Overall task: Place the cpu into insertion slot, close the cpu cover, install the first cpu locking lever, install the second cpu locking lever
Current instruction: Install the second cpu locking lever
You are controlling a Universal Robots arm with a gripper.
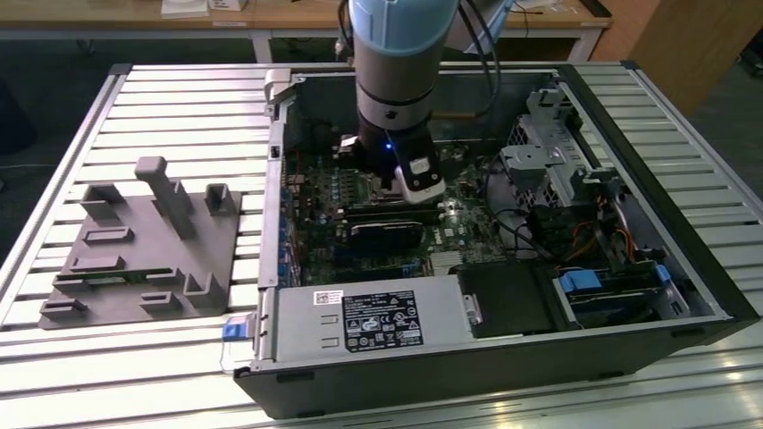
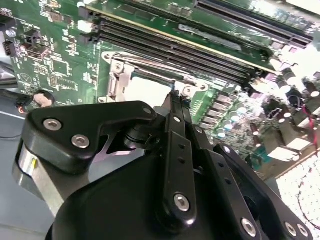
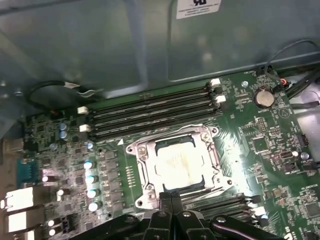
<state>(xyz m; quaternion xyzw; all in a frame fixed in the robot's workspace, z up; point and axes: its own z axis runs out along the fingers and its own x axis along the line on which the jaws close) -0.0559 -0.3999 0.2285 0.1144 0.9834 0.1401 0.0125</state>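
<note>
The cpu (image 3: 180, 162) lies silvery and flat in the insertion slot (image 3: 150, 192) on the green board. The cpu cover (image 3: 141, 156) lies down around it as a metal frame, with the chip showing through its window. My gripper (image 3: 171, 198) hangs at the socket's edge, its two black fingers pressed together with nothing visible between them. In the second wrist view the fingertips (image 2: 175, 97) meet just over the bright socket (image 2: 145, 90) and its metal frame (image 2: 117, 80). From outside, the gripper (image 1: 417, 192) reaches down into the open computer case (image 1: 274, 179).
Long black memory slots (image 3: 150, 115) run along one side of the socket. Capacitors (image 3: 90, 177) stand beside it. A grey power supply (image 1: 381, 317) and a drive cage (image 1: 549, 161) crowd the case. A grey fixture plate (image 1: 143, 250) rests on the slatted table at the exterior view's left.
</note>
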